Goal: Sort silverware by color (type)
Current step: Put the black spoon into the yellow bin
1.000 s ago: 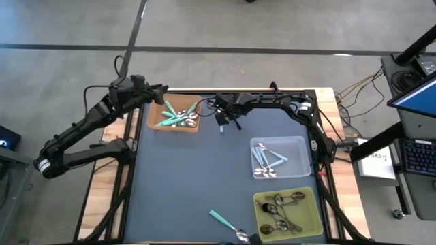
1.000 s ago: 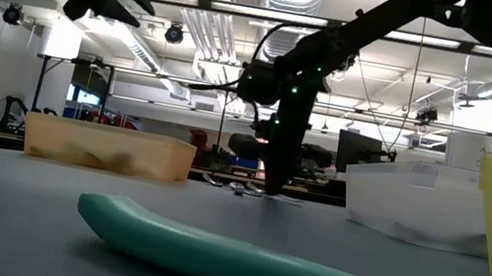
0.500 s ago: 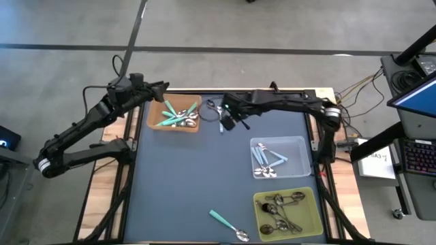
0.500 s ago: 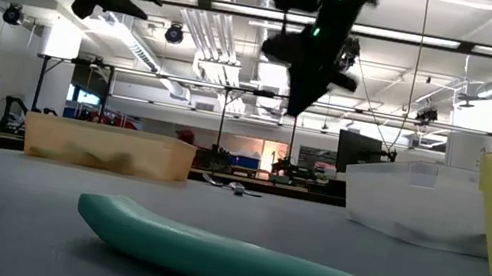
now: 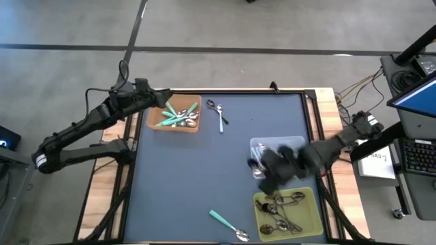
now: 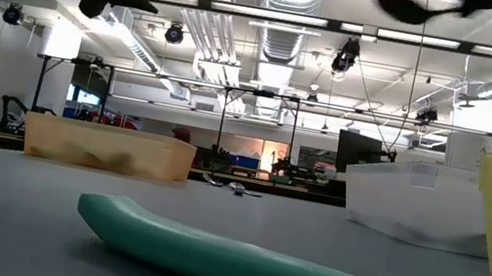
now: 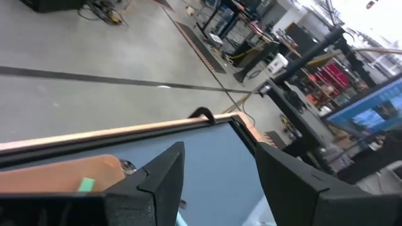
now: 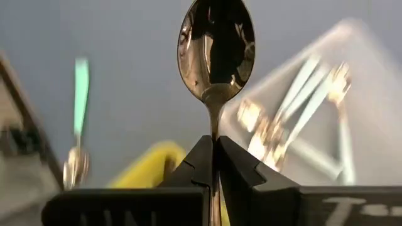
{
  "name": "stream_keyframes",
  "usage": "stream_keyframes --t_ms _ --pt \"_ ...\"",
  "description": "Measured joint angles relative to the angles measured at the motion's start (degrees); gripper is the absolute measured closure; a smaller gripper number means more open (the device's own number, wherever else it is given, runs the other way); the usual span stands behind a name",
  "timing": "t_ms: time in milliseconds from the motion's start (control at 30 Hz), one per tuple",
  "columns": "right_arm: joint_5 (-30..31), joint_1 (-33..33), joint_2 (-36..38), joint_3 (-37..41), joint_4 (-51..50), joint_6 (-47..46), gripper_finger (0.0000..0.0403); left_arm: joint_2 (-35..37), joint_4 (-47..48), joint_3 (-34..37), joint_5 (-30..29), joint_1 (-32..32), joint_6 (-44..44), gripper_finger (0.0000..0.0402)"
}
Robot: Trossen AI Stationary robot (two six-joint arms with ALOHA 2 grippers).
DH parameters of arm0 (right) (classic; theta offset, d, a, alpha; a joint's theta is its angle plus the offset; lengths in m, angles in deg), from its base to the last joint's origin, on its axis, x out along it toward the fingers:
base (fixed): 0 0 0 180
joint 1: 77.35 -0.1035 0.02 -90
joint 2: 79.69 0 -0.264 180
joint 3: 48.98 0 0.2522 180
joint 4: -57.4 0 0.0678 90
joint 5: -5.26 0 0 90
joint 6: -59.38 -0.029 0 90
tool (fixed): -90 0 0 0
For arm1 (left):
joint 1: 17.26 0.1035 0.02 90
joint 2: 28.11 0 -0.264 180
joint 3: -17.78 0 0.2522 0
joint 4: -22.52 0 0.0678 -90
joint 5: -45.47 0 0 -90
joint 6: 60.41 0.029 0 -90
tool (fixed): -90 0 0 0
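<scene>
My right gripper [image 5: 267, 170] hangs blurred above the near edge of the clear bin [image 5: 303, 144], shut on a plain metal spoon [image 8: 217, 41]. The low view shows that spoon [image 6: 401, 5] high above the table. My left gripper [image 5: 163, 96] is open and empty, above the far left corner of the tan box [image 5: 151, 124], which holds teal-handled spoons [image 5: 178, 113]. Two spoons [image 5: 218, 112] lie flat on the mat by the far edge. A teal-handled spoon [image 5: 223, 220] lies near the near edge. My right gripper pinches the metal spoon by its handle [image 8: 214, 129], just below the bowl, between the two shut fingers. The fingers lie along the handle, and the bowl [image 8: 217, 41] sticks out beyond their tips. The spoon is lifted clear of the table.
The clear bin holds light-blue-handled spoons [image 5: 262, 158]. The yellow-green bin [image 5: 315, 204] at the near right holds dark metal spoons. The blue mat [image 5: 191, 177] is bare in the middle and left. The teal spoon's handle [image 6: 245, 260] fills the foreground of the low view.
My right gripper rose from the mat at the far edge with the metal spoon, lifting it clear. It then swung fast toward the table's near right, from beside the tan box to above the clear bin. Two spoons stayed on the mat.
</scene>
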Motion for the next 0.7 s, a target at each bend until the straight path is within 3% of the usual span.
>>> stream_keyframes --t_ms 200,333,567,700 --pt "-1.88 -15.96 -1.09 6.42 1.62 -4.64 0.0394 -0.15 0.0 0.0 -0.39 -2.18 -2.73 0.0223" --pt "-2.15 -22.88 -2.1 9.76 7.63 -4.69 0.0394 -0.15 -0.02 0.0 -0.56 -3.12 -4.44 0.0223" --pt "-1.87 -25.89 -5.08 11.65 12.4 -5.04 0.0394 -0.15 -0.17 0.0 -0.92 -5.06 -4.74 0.0223" --pt "-1.98 -25.12 -5.84 11.62 12.29 -7.45 0.0385 -0.15 -0.17 0.0 -3.99 -5.72 -4.92 0.0223"
